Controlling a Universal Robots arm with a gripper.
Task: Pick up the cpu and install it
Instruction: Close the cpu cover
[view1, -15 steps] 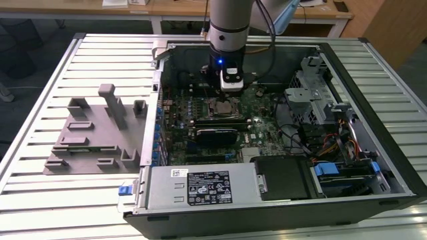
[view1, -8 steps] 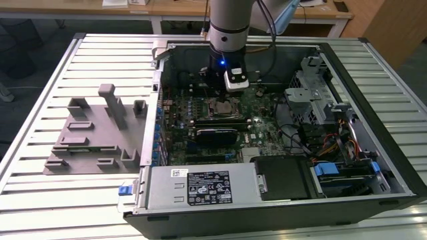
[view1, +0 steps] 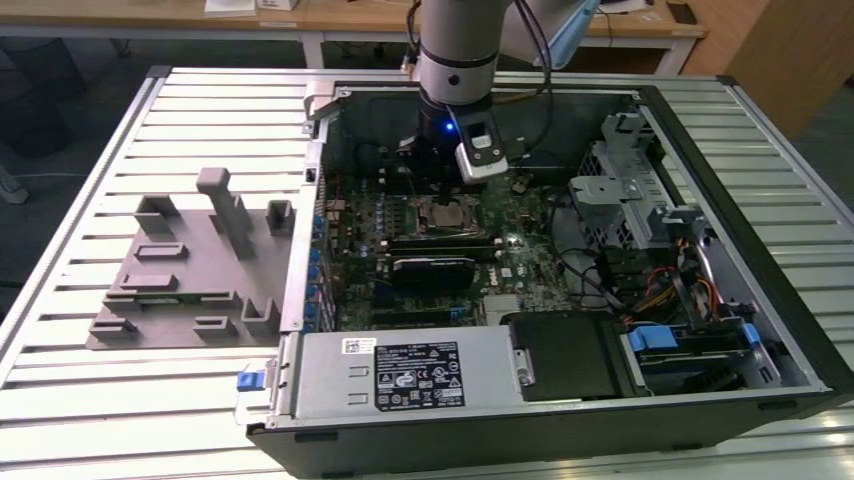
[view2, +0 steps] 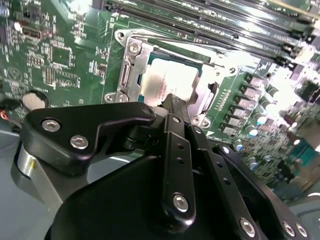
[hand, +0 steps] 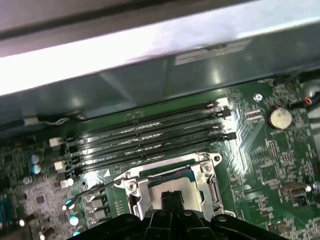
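Silvery cpu (view2: 167, 80) sits flat in the socket (view2: 129, 65), just under the gripper (view2: 174, 101) (fingers (view2: 176, 142) pressed together).

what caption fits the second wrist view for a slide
Gripper over the cpu lying inside the metal socket frame on the motherboard

You had one silvery square cpu (view2: 167, 82), four long black memory slots (hand: 150, 135), one round silver coin battery (hand: 278, 117), one grey slotted plastic block (view1: 187, 265).
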